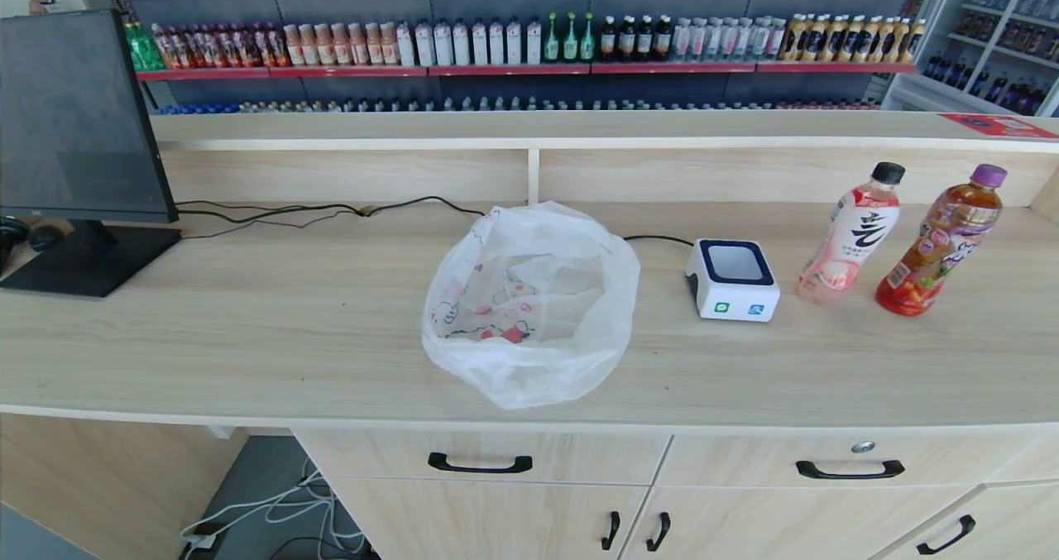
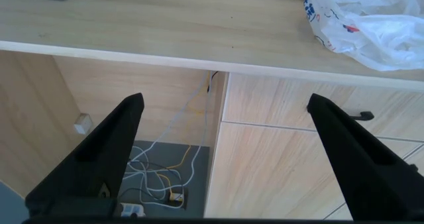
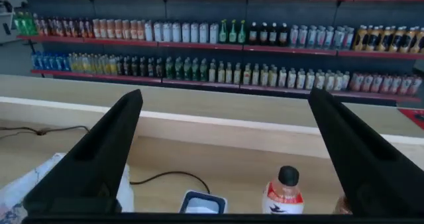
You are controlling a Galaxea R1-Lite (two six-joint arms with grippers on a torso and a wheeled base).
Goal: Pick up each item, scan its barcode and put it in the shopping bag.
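— Jaws on both arms are gaping wide, gripping nothing.
— Where are the bottles standing?
— The pink bottle (image 1: 852,233) and the red bottle (image 1: 939,241) are standing side by side near the tabletop's (image 1: 248,328) right edge. The scanner (image 1: 732,279) is sitting between them and the shopping bag (image 1: 529,303), which is lying open mid-tabletop, towards the front edge.
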